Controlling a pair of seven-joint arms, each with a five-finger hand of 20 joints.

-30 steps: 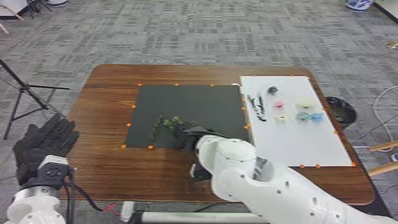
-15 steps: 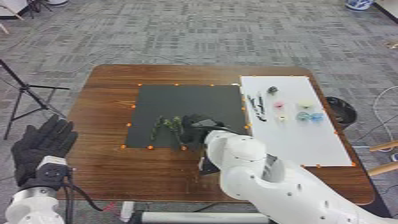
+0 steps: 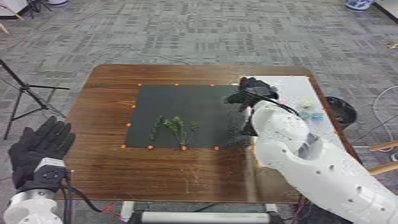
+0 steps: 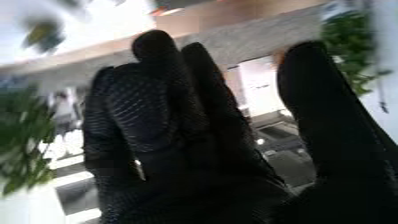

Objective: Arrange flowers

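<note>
Beside the table's near left side, my left hand is facing palm up. Its fingers are pointing away from me, straight and a little apart. To its right, a white bar is running along below the table's near edge.

On the near half of the black mat, the green sprigs are lying apart at their leafy ends, with the stems of the middle and right ones drawing together toward the near edge. Small orange dots are marking the mat's border.

Over the far right part of the mat and the white sheet's left edge, my right hand is hanging. In the right wrist view its fingers are staying close to one another while the thumb is standing well off, leaving a wide gap.

Right of that hand, blue flowers are lying on the sheet, with a pale flower just beyond them. A black bin is standing past the table's right side. Farther left, a tripod is standing on the grey floor, and a blue-and-white pot is sitting at the far right.
</note>
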